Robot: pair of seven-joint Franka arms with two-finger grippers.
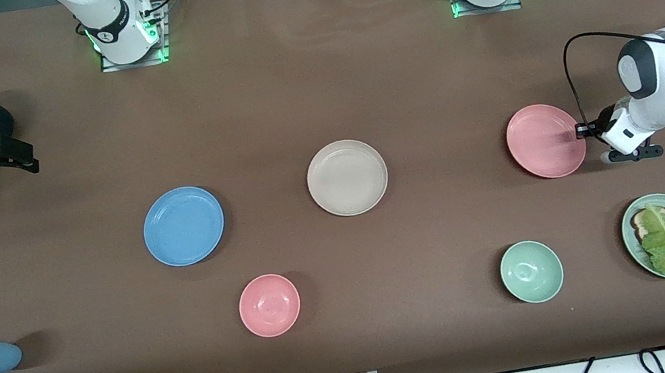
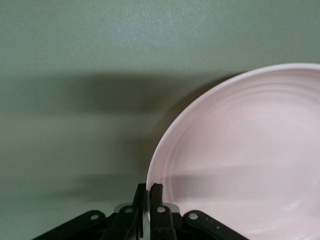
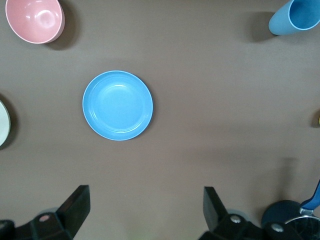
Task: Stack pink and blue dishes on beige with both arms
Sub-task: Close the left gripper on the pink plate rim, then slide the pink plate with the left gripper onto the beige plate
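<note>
Nothing stacked yet; my first grip is on.

My right gripper (image 1: 16, 155) waits with fingers spread wide over the right arm's end of the table. The blue plate (image 1: 183, 226), beige plate (image 1: 346, 177) and pink plate (image 1: 545, 140) lie well apart in a row. My left gripper (image 1: 584, 130) is clamped on the pink plate's rim.
</note>
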